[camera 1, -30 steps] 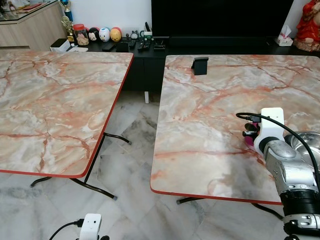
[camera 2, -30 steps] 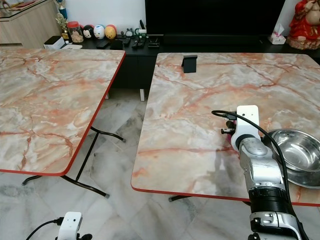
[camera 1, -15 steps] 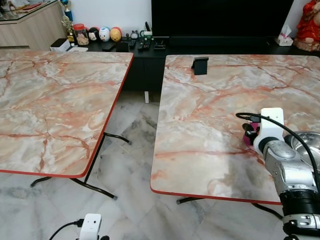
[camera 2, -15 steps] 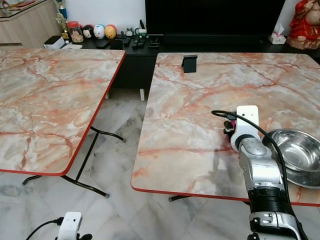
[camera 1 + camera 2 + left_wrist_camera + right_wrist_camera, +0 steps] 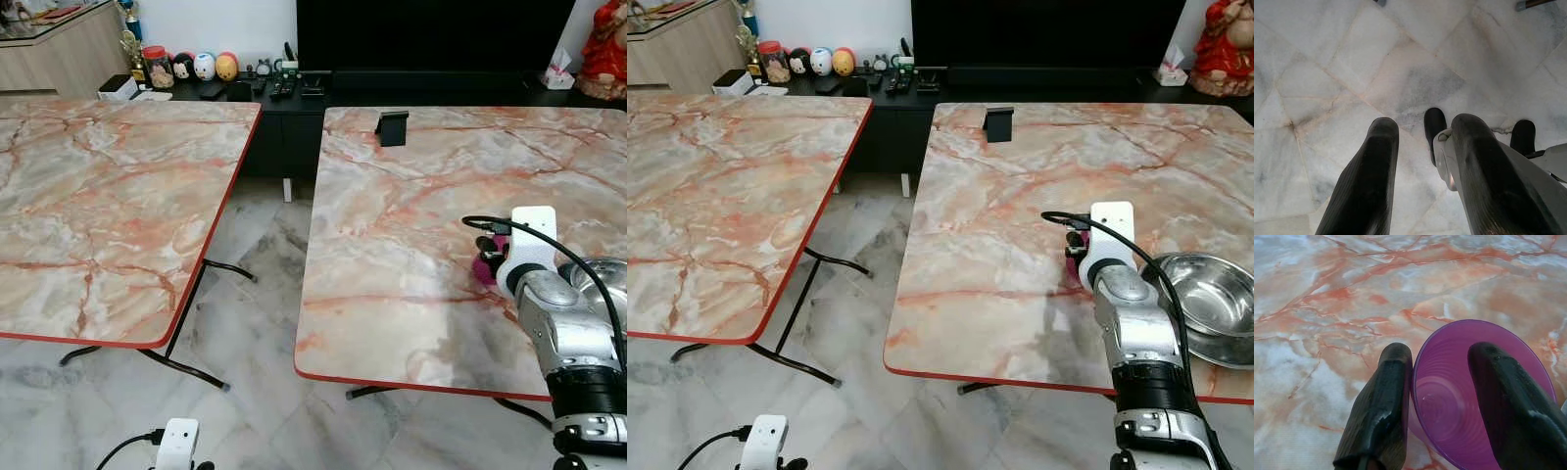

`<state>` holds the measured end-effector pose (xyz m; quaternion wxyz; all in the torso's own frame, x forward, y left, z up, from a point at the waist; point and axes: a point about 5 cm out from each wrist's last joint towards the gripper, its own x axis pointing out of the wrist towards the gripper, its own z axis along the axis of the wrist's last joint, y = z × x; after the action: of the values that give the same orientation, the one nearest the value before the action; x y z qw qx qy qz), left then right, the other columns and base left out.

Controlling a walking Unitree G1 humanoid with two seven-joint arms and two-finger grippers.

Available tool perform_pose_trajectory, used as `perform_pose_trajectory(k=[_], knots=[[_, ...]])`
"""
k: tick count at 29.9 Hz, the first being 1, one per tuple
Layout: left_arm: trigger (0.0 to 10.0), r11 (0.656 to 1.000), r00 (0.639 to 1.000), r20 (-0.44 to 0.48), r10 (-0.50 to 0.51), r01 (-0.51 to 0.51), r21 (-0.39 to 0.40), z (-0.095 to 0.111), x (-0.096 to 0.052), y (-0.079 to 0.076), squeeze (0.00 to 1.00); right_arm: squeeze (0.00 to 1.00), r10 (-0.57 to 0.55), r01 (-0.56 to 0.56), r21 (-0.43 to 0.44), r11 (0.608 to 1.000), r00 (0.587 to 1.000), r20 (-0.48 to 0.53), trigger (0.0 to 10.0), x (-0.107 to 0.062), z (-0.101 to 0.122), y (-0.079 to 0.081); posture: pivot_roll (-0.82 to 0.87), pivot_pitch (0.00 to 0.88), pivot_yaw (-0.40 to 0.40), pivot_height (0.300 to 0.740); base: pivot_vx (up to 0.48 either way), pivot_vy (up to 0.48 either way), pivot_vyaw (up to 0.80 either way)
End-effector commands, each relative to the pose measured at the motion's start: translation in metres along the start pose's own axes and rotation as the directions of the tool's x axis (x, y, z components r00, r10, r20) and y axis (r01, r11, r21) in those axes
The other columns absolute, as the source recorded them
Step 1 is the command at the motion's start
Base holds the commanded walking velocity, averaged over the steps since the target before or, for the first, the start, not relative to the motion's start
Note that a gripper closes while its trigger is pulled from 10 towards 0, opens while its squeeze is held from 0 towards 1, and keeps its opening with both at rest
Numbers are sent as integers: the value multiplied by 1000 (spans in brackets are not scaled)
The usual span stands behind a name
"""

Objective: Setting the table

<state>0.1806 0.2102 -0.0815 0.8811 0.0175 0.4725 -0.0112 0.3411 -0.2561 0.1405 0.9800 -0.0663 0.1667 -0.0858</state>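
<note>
Centrally, the right gripper point(image 5: 1437, 406) holds a purple cup point(image 5: 1449, 406) over the right-hand marble table point(image 5: 392, 255): one black finger point(image 5: 1382, 401) lies outside the cup's wall, the other inside its mouth, so the rim is pinched between them. From the head views, the cup point(image 5: 485, 266) sits near the table's middle, just beside a steel bowl point(image 5: 1210, 299) resting on the same top. A small black stand point(image 5: 392, 127) stands well apart at the far edge. The left gripper point(image 5: 1422, 142) hangs idle above the tiled floor point(image 5: 1327, 73), fingers narrowly parted around nothing.
</note>
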Motion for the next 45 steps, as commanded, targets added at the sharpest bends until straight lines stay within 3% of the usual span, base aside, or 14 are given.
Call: perform_pose_trajectory(k=[1, 11, 21, 45], knots=[[10000, 1000, 1000, -21, 1, -1, 11, -5, -1, 2, 0, 0, -10, 10, 18, 1000, 1000, 23, 10000, 2, 6, -2, -39, 0, 35, 736, 0, 0, 0], [10000, 1000, 1000, -24, 2, -1, 11, -5, -1, 3, 0, 0, 23, -23, 10, 1000, 1000, -19, 10000, 4, -2, 2, -38, 0, 34, 736, 0, 0, 0], [10000, 1000, 1000, -25, 3, -3, 10, -6, -1, 3, 0, 0, 49, -52, -58, 997, 997, -54, 10000, 6, -10, 5, -32, 0, 31, 736, 0, 0, 0], [10000, 1000, 1000, -15, 9, -9, 6, -6, -1, 3, 0, 0, 16, -13, -51, 999, 998, 58, 10000, 8, 16, 0, -33, 0, 33, 736, 0, 0, 0]])
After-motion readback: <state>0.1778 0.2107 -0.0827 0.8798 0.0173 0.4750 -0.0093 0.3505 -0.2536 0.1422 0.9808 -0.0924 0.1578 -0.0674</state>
